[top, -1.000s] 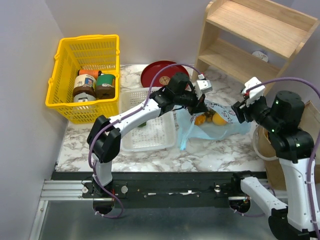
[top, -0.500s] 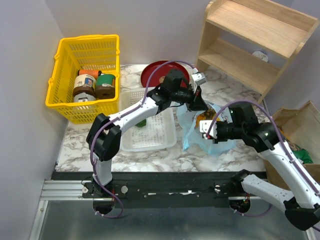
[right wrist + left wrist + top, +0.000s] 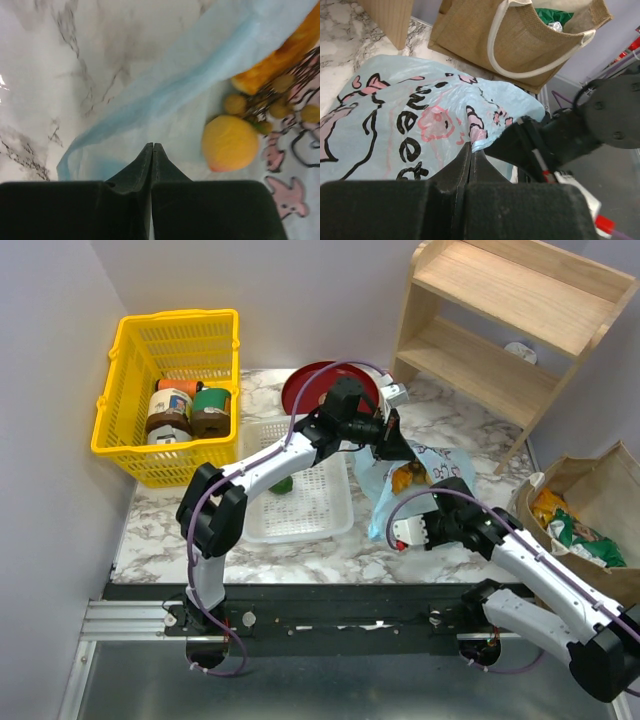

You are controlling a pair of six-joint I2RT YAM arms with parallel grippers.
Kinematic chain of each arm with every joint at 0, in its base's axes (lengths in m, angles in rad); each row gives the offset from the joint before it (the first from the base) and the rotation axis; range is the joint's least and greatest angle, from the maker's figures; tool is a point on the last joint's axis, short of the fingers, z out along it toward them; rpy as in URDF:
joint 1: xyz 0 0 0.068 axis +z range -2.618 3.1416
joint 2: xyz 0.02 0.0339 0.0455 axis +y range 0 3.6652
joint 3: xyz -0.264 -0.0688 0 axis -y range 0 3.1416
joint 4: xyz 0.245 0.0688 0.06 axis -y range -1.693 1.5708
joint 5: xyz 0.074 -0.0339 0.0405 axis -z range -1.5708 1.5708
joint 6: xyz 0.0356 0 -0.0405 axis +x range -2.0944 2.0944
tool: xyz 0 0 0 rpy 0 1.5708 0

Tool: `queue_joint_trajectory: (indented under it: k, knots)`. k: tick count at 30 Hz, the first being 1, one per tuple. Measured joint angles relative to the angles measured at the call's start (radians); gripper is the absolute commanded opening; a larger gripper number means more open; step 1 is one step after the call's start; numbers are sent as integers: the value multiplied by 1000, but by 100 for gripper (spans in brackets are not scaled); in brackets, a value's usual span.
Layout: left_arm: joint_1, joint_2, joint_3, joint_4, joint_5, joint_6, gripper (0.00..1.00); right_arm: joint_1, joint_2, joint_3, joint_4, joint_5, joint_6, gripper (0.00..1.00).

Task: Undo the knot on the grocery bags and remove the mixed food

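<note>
The light-blue plastic bag [image 3: 445, 465] with dark print lies on the marble and is lifted at its far left. My left gripper [image 3: 395, 445] is shut on a fold of its film [image 3: 479, 144]. My right gripper [image 3: 405, 532] is at the bag's near edge, jaws together and empty above the pale film [image 3: 165, 125]. Through the plastic I see an orange [image 3: 230, 142], small brown fruits [image 3: 280, 100] and an orange-glazed doughnut [image 3: 280, 65]. The brown paper bag [image 3: 560, 475] stands open at the right, holding a yellow-orange packet [image 3: 548, 505] and a green crisp bag [image 3: 580, 535]. A green lime [image 3: 283, 485] lies in the white tray.
A yellow basket [image 3: 120, 390] with jars stands at the back left. The white mesh tray [image 3: 300, 515] is beside the bag and a red plate [image 3: 315, 385] lies behind it. A wooden shelf [image 3: 500, 320] is at the back right.
My right arm has swung from the right side down to the bag's near edge, and its jaws have shut there. The left gripper has kept its hold and shifted slightly.
</note>
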State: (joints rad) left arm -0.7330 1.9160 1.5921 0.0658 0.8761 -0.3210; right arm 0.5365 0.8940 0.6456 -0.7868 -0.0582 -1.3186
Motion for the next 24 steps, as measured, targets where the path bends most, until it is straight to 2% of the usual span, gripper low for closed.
queue_joint_trajectory:
  k: [3, 8, 11, 12, 15, 18, 20, 21, 23, 24]
  knots:
    - [1, 0, 0, 0, 10, 11, 0, -19, -5, -21, 43, 71, 18, 10]
    - [11, 6, 0, 1, 27, 16, 0, -45, 64, 34, 125, 111, 159, 17]
    - [23, 31, 10, 5, 42, 8, 0, -86, 188, 126, 143, 108, 267, 29]
    - [26, 40, 15, 6, 45, 5, 0, -112, 252, 177, 148, 107, 315, 44]
    - [54, 82, 55, 21, 43, -5, 0, -162, 367, 254, 160, 85, 378, 57]
    - [88, 107, 77, 32, 47, -22, 0, -199, 433, 295, 186, 78, 414, 64]
    - [101, 122, 81, 60, 47, -43, 0, -205, 465, 317, 188, 72, 423, 65]
    - [106, 128, 80, 74, 47, -57, 2, -206, 481, 325, 192, 70, 428, 65]
    - [113, 142, 78, 103, 47, -84, 20, -211, 505, 335, 197, 67, 431, 66]
    - [117, 148, 75, 117, 46, -92, 26, -214, 516, 337, 202, 65, 432, 65]
